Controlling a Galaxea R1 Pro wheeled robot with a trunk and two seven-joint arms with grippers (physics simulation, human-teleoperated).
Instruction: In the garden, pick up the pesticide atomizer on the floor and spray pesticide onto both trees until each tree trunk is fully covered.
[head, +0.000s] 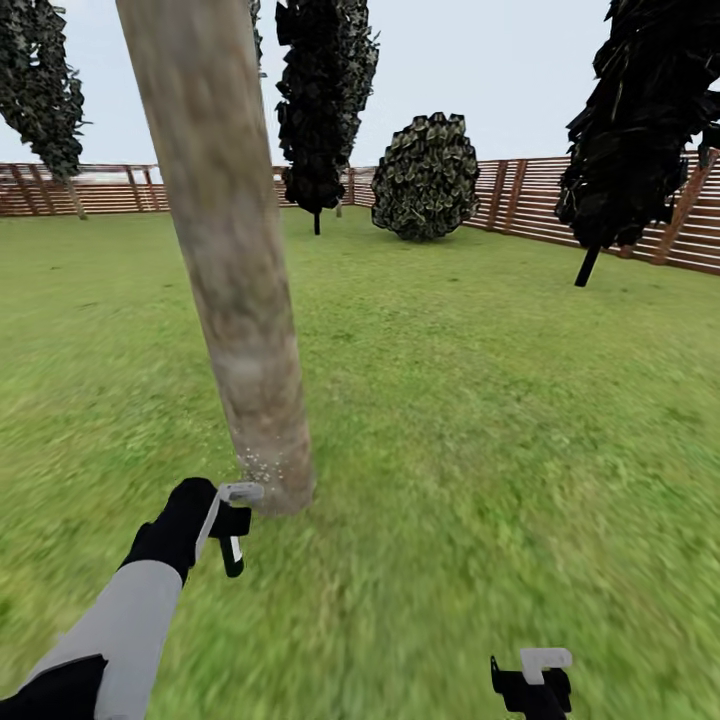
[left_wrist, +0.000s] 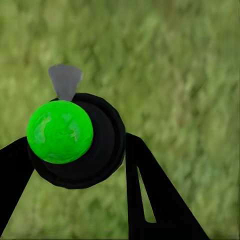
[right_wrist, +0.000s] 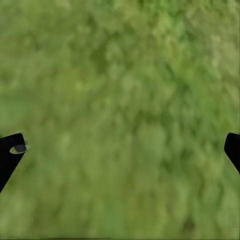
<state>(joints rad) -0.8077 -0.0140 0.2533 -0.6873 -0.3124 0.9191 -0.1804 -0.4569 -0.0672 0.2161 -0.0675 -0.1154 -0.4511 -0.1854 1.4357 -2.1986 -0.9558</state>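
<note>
In the garden, the left end effector (head: 232, 520) closes on the pesticide atomizer (left_wrist: 75, 140) — a round black body topped by a glossy bright-green ball, with a flat grey wedge-shaped tab at its far side — held low beside the base of a tree trunk (head: 225, 250). The trunk is a thick, smooth column, mottled grey-brown, leaning slightly in the head view. A fine scatter of whitish pesticide (head: 258, 466) specks hangs against its foot. The right end effector (head: 535, 680), low over blurred grass, has its fingers (right_wrist: 10, 155) spread wide and holds nothing. Open lawn (head: 480, 400) stretches to a reddish-brown slatted fence (head: 520, 205) — dark narrow trees (head: 320, 110) and a rounded bush (head: 427, 178) stand well apart. No writing is legible.
</note>
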